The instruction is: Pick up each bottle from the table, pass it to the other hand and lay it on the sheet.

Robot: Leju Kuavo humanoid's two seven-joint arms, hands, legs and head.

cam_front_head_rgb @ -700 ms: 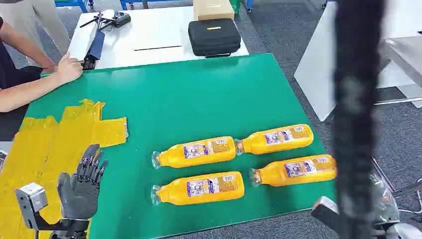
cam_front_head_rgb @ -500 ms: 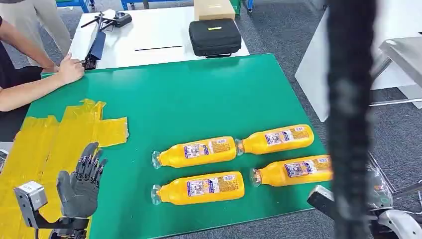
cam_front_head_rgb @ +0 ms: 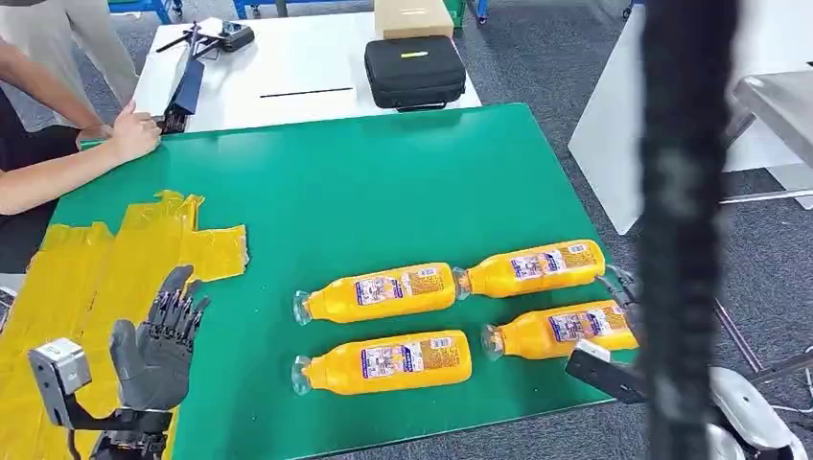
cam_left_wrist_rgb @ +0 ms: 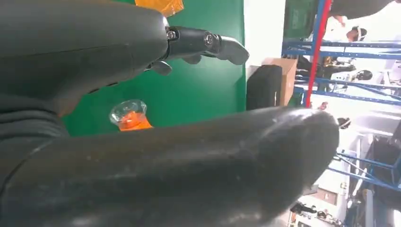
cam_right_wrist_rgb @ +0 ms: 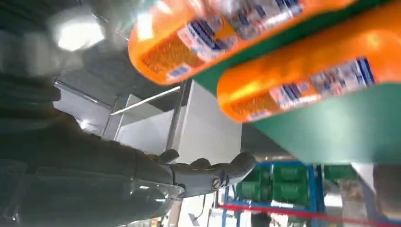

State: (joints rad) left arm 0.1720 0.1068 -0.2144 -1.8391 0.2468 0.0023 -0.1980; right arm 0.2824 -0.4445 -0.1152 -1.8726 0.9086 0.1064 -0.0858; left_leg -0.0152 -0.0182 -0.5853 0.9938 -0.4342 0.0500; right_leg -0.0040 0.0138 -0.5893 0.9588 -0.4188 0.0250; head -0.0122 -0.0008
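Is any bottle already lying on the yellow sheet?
No, all four bottles lie on the green mat, apart from the yellow sheet.

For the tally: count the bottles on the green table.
4, all lying down: back left, back right, front left, front right, its far end hidden behind a dark blurred bar.

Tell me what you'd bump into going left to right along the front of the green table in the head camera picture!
Yellow sheet → left robot hand → front-left bottle → front-right bottle → right robot hand.
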